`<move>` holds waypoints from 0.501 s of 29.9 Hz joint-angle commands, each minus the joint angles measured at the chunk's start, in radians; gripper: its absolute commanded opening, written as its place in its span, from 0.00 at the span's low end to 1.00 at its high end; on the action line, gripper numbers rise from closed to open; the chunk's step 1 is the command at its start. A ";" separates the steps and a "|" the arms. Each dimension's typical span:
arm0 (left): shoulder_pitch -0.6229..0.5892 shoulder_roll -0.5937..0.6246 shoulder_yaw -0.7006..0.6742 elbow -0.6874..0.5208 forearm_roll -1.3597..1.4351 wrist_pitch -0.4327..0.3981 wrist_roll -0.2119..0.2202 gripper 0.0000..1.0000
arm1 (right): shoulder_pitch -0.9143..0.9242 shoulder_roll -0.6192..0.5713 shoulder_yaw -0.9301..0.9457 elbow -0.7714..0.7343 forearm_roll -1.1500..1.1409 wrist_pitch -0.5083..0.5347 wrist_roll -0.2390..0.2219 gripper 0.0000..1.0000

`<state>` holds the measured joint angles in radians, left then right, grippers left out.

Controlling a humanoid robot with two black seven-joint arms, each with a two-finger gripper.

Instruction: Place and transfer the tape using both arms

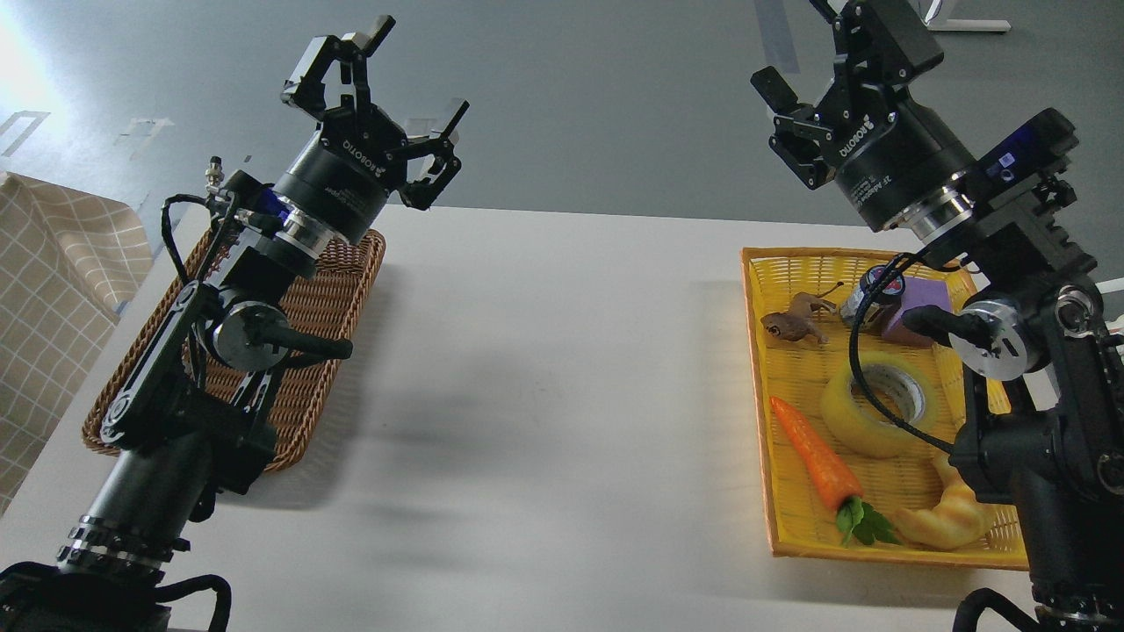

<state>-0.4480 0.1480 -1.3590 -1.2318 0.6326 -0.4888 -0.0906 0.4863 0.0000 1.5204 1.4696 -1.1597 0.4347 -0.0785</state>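
Tape sits in the yellow basket, left gripper spread wide and empty, right gripper apparently parted too.

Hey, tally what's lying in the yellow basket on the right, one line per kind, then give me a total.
Tape roll: 1
Carrot: 1
Croissant: 1
Brown toy animal: 1
Purple block: 1
Small can or bottle, partly hidden: 1
Total: 6

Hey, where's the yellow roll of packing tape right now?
In the head view, the translucent yellow tape roll lies in the yellow woven basket on the table's right side, between the orange toy carrot and the right arm.
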 commanded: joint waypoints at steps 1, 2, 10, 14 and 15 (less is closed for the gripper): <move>-0.001 -0.011 0.000 0.000 -0.001 0.000 0.000 0.98 | 0.000 0.000 0.003 0.002 0.000 -0.002 0.000 1.00; -0.001 -0.013 0.001 0.000 -0.001 0.000 0.000 0.98 | 0.001 0.000 0.004 0.002 0.000 -0.002 0.000 1.00; -0.003 -0.013 0.005 0.000 0.001 0.000 0.000 0.98 | 0.000 0.000 0.004 0.005 0.000 -0.005 0.000 1.00; -0.003 -0.013 0.005 0.000 0.001 0.000 0.002 0.98 | 0.000 0.000 0.003 0.003 0.000 -0.010 0.000 1.00; -0.003 -0.013 0.006 0.000 0.001 0.000 0.002 0.98 | 0.000 0.000 0.004 0.003 0.000 -0.011 -0.001 1.00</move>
<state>-0.4508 0.1350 -1.3545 -1.2318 0.6330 -0.4888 -0.0897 0.4875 0.0000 1.5249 1.4740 -1.1597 0.4267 -0.0782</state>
